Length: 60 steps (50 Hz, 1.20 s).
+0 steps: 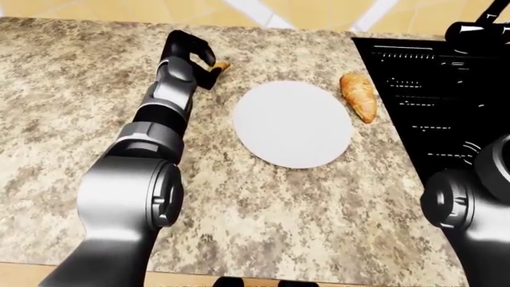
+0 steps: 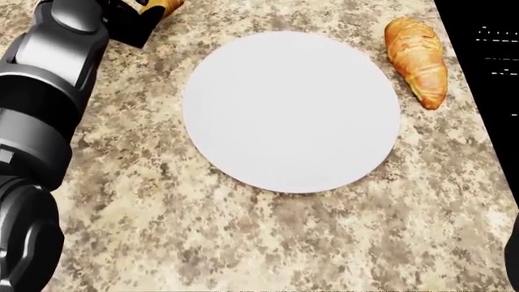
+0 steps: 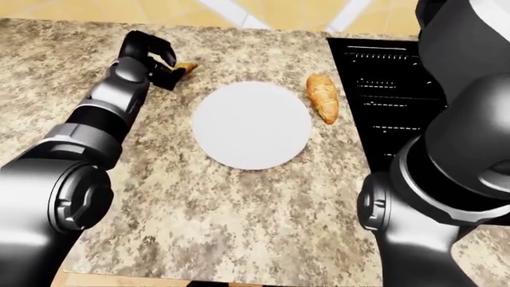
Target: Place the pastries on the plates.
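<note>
Reaching far out, left hand (image 3: pixel 156 58) curls — fingers clenched on small pastry (image 3: pixel 185 67).

Bare granite counter (image 1: pixel 72 101) surrounds the plate (image 1: pixel 293 123); stove (image 1: pixel 430 113) borders right.

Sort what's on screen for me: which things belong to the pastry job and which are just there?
Part of the job:
- white plate, nothing on it
- croissant to the right of the plate
- small pastry at the left hand

Just there:
- stone counter
- black stove at the right edge
</note>
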{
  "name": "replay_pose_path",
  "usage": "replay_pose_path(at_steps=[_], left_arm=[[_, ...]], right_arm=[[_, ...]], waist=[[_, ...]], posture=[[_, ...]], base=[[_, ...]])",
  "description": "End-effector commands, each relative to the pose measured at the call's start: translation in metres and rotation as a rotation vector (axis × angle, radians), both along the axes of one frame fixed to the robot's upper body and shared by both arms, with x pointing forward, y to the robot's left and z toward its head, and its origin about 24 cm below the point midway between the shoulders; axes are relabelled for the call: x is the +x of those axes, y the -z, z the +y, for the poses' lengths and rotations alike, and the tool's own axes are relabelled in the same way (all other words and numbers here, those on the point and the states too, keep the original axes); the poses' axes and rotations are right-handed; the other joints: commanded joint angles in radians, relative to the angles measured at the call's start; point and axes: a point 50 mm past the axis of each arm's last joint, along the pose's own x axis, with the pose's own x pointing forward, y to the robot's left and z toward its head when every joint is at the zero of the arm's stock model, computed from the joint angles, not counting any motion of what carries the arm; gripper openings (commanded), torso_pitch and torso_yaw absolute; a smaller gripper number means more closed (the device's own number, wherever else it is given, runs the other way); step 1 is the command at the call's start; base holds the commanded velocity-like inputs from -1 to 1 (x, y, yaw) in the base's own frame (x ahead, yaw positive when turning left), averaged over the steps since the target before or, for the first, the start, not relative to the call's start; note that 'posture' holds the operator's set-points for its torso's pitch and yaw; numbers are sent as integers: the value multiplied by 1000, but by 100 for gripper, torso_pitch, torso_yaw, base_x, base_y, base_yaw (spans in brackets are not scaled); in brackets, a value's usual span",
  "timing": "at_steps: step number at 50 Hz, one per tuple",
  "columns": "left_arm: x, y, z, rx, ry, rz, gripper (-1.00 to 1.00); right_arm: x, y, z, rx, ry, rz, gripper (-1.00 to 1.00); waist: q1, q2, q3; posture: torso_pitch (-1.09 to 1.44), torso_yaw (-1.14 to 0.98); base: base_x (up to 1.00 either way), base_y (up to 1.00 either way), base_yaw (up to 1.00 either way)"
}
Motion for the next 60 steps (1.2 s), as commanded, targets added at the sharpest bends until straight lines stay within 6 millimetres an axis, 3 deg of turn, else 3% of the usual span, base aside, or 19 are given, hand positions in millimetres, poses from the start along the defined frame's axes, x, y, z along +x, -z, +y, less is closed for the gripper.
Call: replay_pose_path(at_steps=[1, 17, 20, 29, 36, 47, 48, 51, 60], left_arm=[[-2, -30, -4, -19, 26, -104, -100], [-8, -72, -6, -58, 138, -246, -100], [-11, -85, -11, -15, 243, -307, -100], [-17, -91, -17, 79, 474, -341, -100], [-34, -109, -30, 225, 715, -429, -100], [-49, -104, -39, 338, 919, -481, -100], [-54, -106, -32, 332, 925, -494, -100], [-64, -103, -43, 340, 984, -504, -100], [-62, -103, -66, 324, 1093, -513, -100]], right_arm=[[-8, -10, -1, 7, 9, -72, 100], [-6, -7, 0, 7, 8, -69, 100], [-7, -8, -1, 6, 9, -71, 100], [-7, -10, -3, 5, 16, -75, 100], [-7, -9, -3, 6, 22, -71, 100], [-9, -11, -3, 3, 22, -70, 100], [-8, -12, -3, 2, 23, -71, 100], [-8, -12, -3, 2, 23, -71, 100], [-11, -15, -3, 1, 23, -76, 100]], waist=[[-2, -1, -38], [-6, -6, -16], [-6, -7, -13], [0, -8, -8], [4, -12, 2], [11, -11, 12], [11, -11, 12], [8, -8, 14], [20, -13, 20]], posture=[[40, 0], [40, 0], [40, 0], [40, 0], [40, 0], [40, 0], [40, 0], [40, 0], [40, 0]], base=[[0, 0, 0], [0, 0, 0], [0, 0, 0], [0, 0, 0], [0, 0, 0], [0, 0, 0], [0, 0, 0], [0, 0, 0], [0, 0, 0]])
